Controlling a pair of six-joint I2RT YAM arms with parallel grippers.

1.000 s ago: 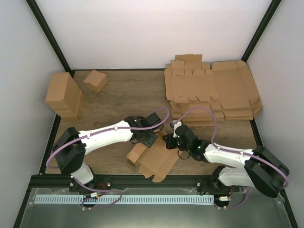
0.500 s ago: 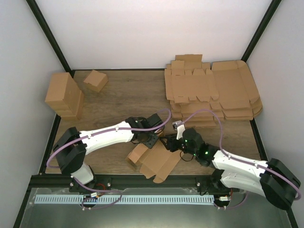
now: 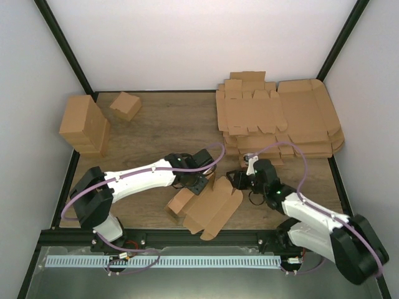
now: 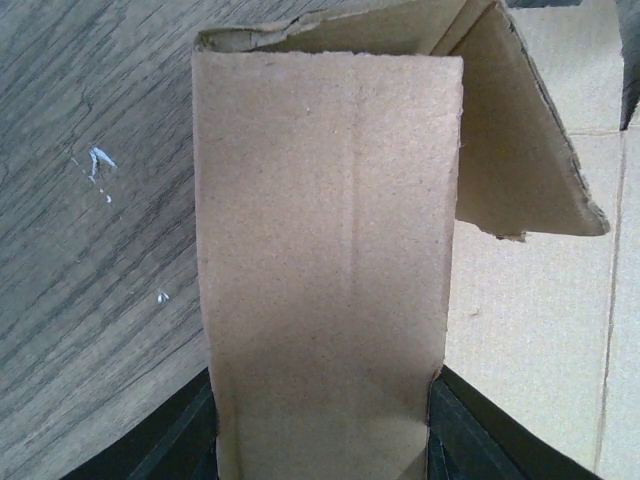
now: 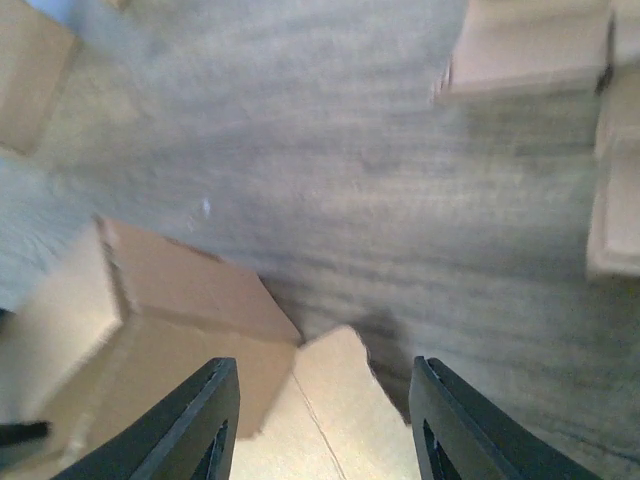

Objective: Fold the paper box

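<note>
Paper box (image 3: 211,207) looked light, thin and easily creased.
Left claw (image 3: 194,183) clamped its raised flap at 11 o'clock; right claw (image 3: 239,179) hung apart, empty, at 2 o'clock; flap edges seemed the best holds.

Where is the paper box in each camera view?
Top external: paper box at the near edge, centre.
Left wrist: the paper box fills the middle, one panel upright.
Right wrist: the paper box at lower left.
Shared landmark: the wood-grain table.

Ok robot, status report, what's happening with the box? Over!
Left gripper shut on the paper box, at a raised flap. Right gripper open, empty, at its edge. Flat sheets stacked well apart.
</note>
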